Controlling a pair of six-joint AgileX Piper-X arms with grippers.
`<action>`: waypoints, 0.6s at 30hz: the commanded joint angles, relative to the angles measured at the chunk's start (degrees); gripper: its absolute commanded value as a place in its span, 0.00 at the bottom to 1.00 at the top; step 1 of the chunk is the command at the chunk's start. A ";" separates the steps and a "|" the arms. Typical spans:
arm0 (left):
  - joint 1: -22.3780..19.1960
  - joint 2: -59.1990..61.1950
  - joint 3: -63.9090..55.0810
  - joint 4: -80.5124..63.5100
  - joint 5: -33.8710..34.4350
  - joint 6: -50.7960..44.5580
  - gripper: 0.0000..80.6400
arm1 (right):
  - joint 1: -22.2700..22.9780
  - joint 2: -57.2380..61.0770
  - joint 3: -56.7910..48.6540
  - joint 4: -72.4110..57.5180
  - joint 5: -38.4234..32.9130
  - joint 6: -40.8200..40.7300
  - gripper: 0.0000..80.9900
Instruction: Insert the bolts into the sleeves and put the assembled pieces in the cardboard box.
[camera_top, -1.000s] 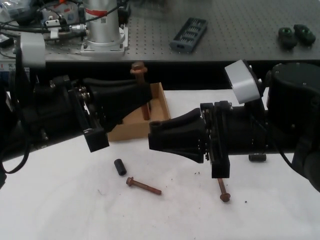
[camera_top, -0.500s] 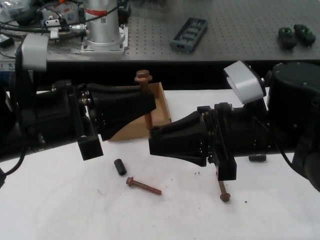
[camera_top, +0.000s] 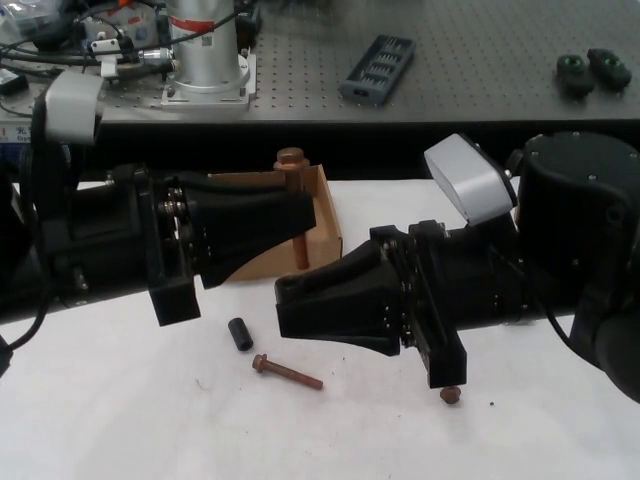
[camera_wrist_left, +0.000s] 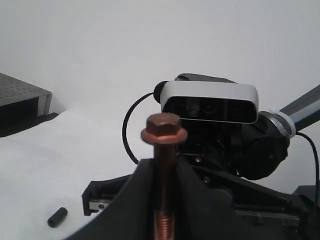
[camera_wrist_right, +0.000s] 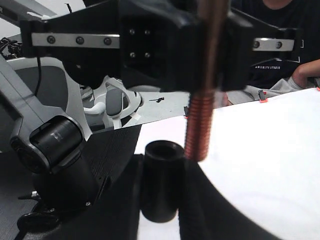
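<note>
**Left end effector (camera_wrist_left: 163, 172) holds bolt (camera_wrist_left: 164, 132) at the mouth of the sleeve (camera_wrist_right: 161, 182)**

Closed on the bolt's shank, the left end effector clamps it upright: the hex head stands above the fingers and the threaded end hangs below them. The right end effector (camera_wrist_right: 161, 205) faces it from the opposite side. Its fingers are closed around the sleeve, a short black tube held upright with its open mouth upward.

In the right wrist view the threaded tip hangs just beside the rim of that mouth, not inside it. Whether tip and rim touch cannot be told.

In the high view the two end effectors meet tip to tip above the desk (camera_top: 120, 400), the right one a little lower and nearer the camera. The box (camera_top: 325, 210), open-topped, sits on the desk just behind the left end effector, and the bolt's shank crosses in front of its right corner.

Nearer the camera, a loose sleeve (camera_top: 239, 334) lies on the desk with a loose bolt (camera_top: 287, 371) on its side just beside it. Farther right, the head of a third bolt (camera_top: 450, 394) shows from beneath the right arm.
</note>
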 joint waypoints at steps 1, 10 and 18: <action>-0.21 -0.02 -0.83 -1.65 0.71 -0.83 0.01 | -0.43 -0.04 -0.24 -1.01 -0.87 0.10 0.05; -0.21 -0.02 -0.83 -1.65 0.49 -0.94 0.01 | -0.78 -0.04 -0.24 -1.01 0.03 -0.80 0.05; -0.21 -0.02 -0.83 -1.65 0.49 -2.19 0.01 | -1.32 -0.04 -0.24 -1.01 1.35 -1.31 0.05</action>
